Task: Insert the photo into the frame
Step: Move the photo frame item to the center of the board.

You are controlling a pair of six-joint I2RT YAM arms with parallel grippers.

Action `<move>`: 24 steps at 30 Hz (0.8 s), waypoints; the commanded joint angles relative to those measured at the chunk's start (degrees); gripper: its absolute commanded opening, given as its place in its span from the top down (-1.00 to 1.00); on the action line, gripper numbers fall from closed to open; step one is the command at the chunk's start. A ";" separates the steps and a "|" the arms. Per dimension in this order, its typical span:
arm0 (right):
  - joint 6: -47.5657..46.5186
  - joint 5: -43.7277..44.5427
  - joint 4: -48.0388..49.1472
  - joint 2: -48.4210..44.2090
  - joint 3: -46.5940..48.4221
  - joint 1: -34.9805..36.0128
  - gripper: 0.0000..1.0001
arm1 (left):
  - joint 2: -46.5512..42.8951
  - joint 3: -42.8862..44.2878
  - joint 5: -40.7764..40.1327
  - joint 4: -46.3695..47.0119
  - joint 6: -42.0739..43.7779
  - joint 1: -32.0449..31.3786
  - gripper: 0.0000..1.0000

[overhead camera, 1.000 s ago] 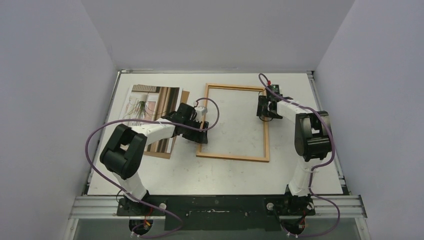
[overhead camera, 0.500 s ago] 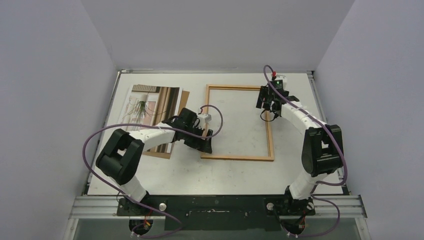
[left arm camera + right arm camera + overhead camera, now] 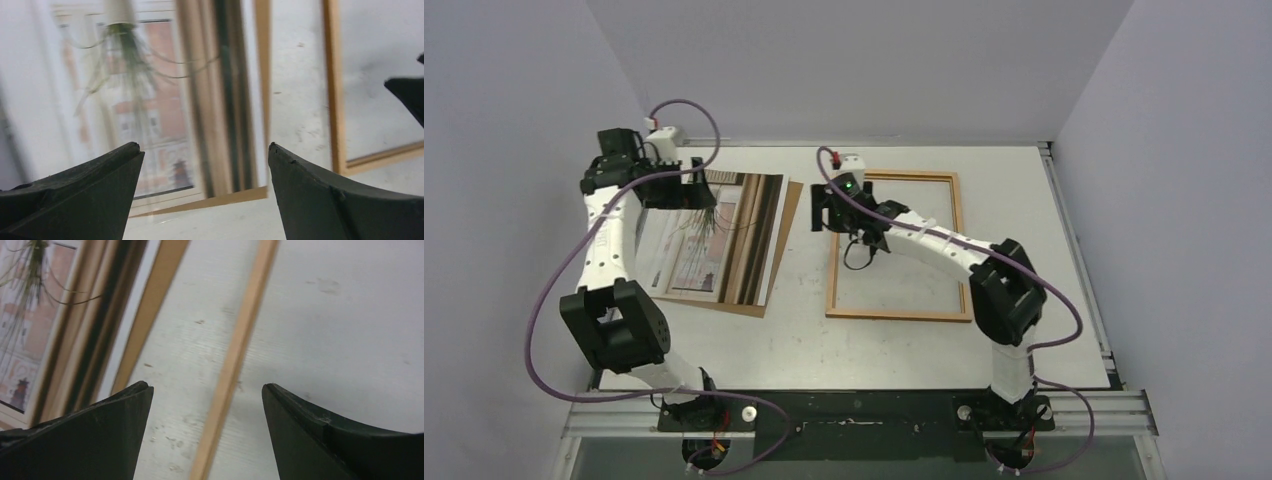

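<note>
The large paper photo of beige-brown bands with a green trailing plant (image 3: 734,235) lies face up on the white surface (image 3: 874,350), just left of the thin reddish-brown wooden frame (image 3: 894,315). The left claw (image 3: 204,147) hangs wide above the print (nothing held). The right claw (image 3: 206,386) gapes over the frame's left rail, also empty.

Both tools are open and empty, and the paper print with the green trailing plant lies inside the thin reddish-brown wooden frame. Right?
No: the paper print lies outside the wooden frame, beside it on its left, as the top external view shows. The left tool and right tool are indeed open and empty.
</note>
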 commanded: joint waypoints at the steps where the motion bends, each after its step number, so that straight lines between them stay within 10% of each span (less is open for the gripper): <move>1: 3.27 1.32 0.82 10.20 11.09 5.98 -0.65 | 6.31 5.69 -4.87 -8.04 7.84 9.89 -0.93; 13: 10.05 -2.13 3.16 24.12 21.97 9.81 -0.68 | 11.08 -4.58 -24.10 16.81 8.40 14.53 -0.81; 24: 11.58 -1.61 4.47 25.92 22.05 9.60 -0.70 | 18.66 -2.22 -35.00 20.67 7.47 13.47 -0.78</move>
